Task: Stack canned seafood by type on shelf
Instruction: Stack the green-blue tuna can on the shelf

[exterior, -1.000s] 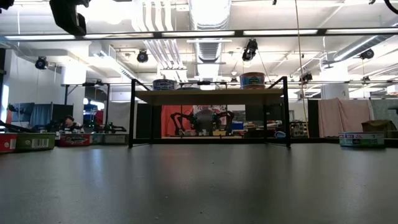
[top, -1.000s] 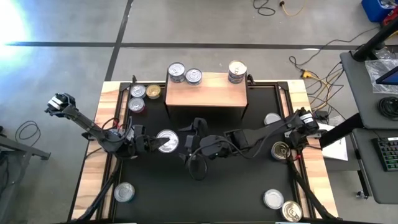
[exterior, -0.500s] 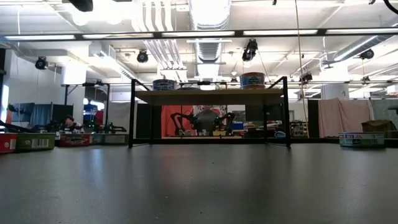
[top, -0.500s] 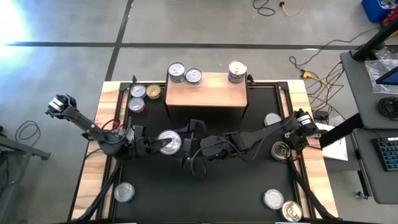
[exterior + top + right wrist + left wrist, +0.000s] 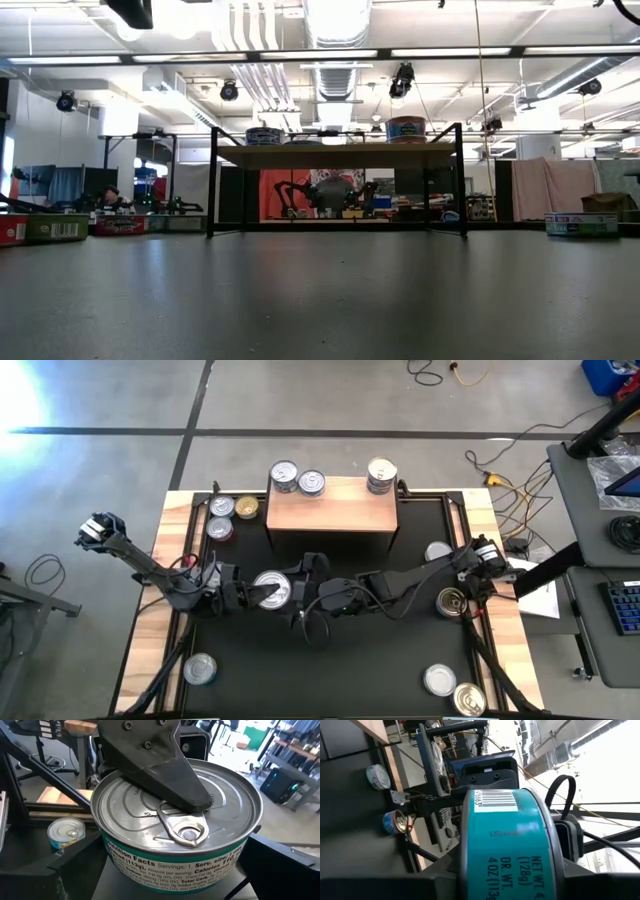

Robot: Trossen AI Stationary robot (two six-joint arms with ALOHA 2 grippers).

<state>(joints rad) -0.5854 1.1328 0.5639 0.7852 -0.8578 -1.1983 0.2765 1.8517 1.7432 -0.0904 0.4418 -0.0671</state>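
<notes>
The left gripper (image 5: 252, 594) is positioned over the middle of the black mat (image 5: 330, 670), in front of the low shelf with a light wood top and thin black legs (image 5: 332, 508). Its fingers are clamped top and bottom on a short round tin with a silver pull-tab lid and a teal side label (image 5: 270, 588); one dark finger (image 5: 150, 757) lies flat across the lid.

The right gripper (image 5: 303, 593) is just beside that tin on its other side, with its fingers spread wide on either side of the tin's wall. The pictures do not show whether they touch it.

Three silver-topped tins stand on the shelf: two (image 5: 297, 479) at its left rear corner and one (image 5: 380, 474) at its right rear corner. Other tins (image 5: 227, 513) stand left of the shelf, and more (image 5: 450, 601) lie along the right edge of the mat.
</notes>
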